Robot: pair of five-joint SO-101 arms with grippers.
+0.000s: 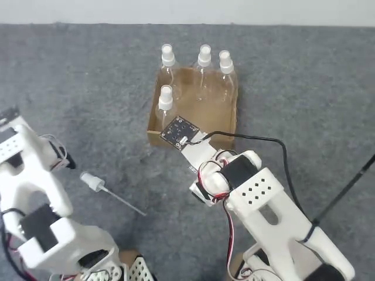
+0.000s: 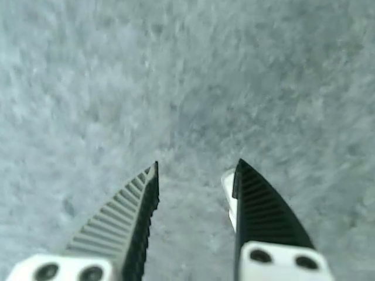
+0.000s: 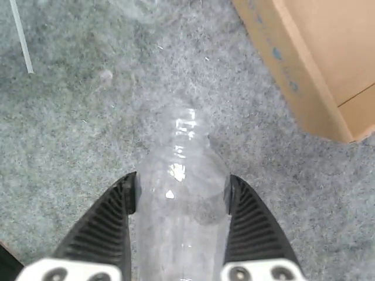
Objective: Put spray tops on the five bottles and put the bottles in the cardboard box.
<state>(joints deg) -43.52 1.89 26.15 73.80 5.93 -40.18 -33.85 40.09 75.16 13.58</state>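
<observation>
We look down on a grey, felt-like surface (image 1: 88, 88) that spreads almost edge to edge, its nap fuzzy and mottled up close in the wrist views. At twelve o'clock in the high view a pale, plain strip (image 1: 187, 12) borders it. The light is soft and even.

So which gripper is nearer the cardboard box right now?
Right. The right gripper, shut on a topless bottle, sits just outside the cardboard box by its near corner. The left gripper hangs open over bare carpet, its arm off to the box's left.
</observation>
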